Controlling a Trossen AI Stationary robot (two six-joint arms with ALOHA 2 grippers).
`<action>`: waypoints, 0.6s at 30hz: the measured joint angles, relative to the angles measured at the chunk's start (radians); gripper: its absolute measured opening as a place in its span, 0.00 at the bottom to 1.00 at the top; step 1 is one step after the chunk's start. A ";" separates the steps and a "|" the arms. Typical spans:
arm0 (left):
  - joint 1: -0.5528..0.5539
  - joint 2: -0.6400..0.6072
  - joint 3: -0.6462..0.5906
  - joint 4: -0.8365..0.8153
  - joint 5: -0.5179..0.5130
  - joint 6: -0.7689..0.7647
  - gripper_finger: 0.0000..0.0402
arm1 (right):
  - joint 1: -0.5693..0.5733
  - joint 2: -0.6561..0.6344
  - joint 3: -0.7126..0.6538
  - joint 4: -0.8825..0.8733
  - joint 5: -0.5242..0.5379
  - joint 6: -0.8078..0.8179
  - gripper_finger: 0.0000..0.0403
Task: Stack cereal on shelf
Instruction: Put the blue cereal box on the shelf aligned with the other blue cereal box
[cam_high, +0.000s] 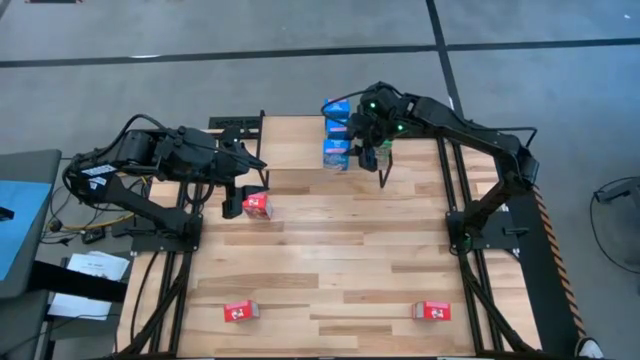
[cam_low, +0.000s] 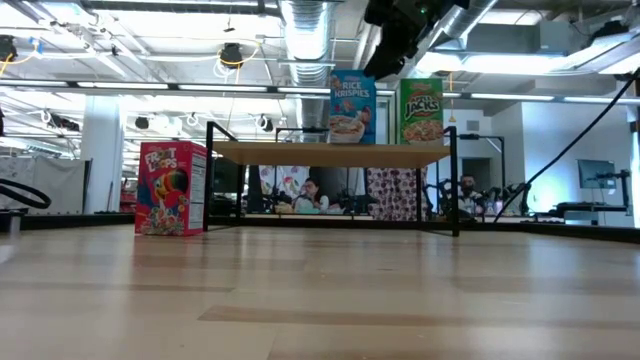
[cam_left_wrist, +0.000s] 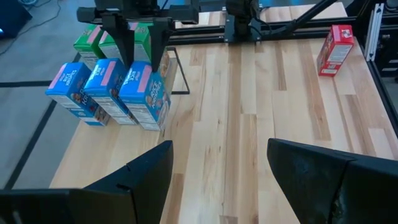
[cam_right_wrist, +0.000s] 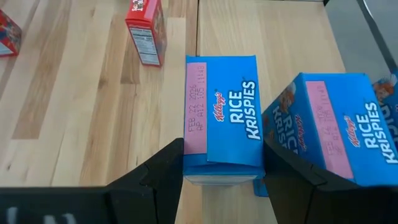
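The right tool (cam_right_wrist: 221, 177) is sitting over the shelf (cam_low: 330, 153), its fingers bracketing a blue box (cam_right_wrist: 222, 115) standing there; whether they are pressing it, I cannot tell. The left tool (cam_left_wrist: 217, 174) is hanging open, a red box (cam_high: 257, 205) just beside it on the worktop (cam_high: 340, 260).

1. Slatted wooden tabletop (cam_high: 330, 270), light planks, mounted on a black metal frame (cam_high: 460, 190).
2. Grey concrete floor (cam_high: 200, 40) around the table, crossed by dark lines.
3. Grey cabinet with a blue top (cam_high: 18, 215) off the table's left edge; white papers (cam_high: 85, 275) just beside it on the floor.
4. Tangle of cables (cam_high: 65, 225) near the papers.
5. Low view, beyond the table: silver ceiling duct (cam_low: 310, 30), white column (cam_low: 100, 150), rows of ceiling lights.
6. People (cam_low: 310, 192) seated far back in the room; monitor (cam_low: 597, 175) at far right.
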 joint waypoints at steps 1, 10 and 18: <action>0.000 0.000 0.000 0.000 0.000 0.000 0.62 | -0.001 0.000 0.000 0.000 0.000 0.000 0.52; 0.000 0.000 0.000 0.000 0.000 -0.001 0.62 | -0.020 0.000 0.000 -0.007 0.000 0.000 0.52; 0.000 0.000 0.000 0.000 0.000 -0.002 0.62 | -0.021 0.000 0.000 -0.007 0.001 -0.015 0.52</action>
